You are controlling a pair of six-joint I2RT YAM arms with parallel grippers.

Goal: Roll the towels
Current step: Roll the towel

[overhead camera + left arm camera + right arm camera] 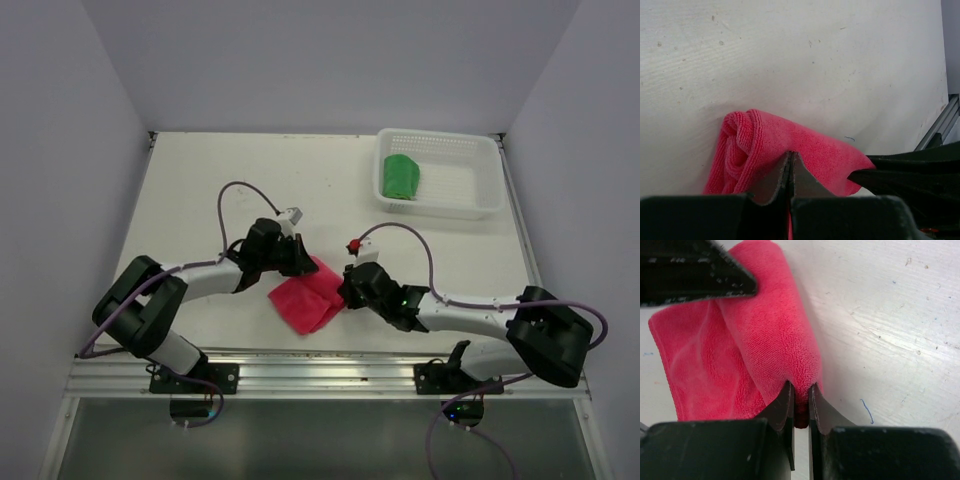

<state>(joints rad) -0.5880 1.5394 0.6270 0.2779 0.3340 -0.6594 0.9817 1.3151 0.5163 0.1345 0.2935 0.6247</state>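
- Pink-red towel (305,298): we see it lying on the table (200,190), well apart from the mesh basket (440,134), nearer the arm bases and to the basket's left.
- We see it part-rolled. One long edge is curled into a thick tube, and the rest spreads flat beside it toward the side away from the basket.
- In the left wrist view, the end of the roll shows a loose spiral of cloth.
- Left gripper (302,264) sits at the end of the towel farther from the basket. Its jaws are pressed almost together, and we make out a thin sliver of pink cloth pinched between them.
- Right gripper (345,290) sits at the towel end closer to the basket. Its jaws stand a narrow slit apart, clamped on the end of the rolled tube.
- Both grippers are low on the table, facing each other across the towel.
- Green towel (402,177): we find it inside the basket, bundled compactly against the left end.
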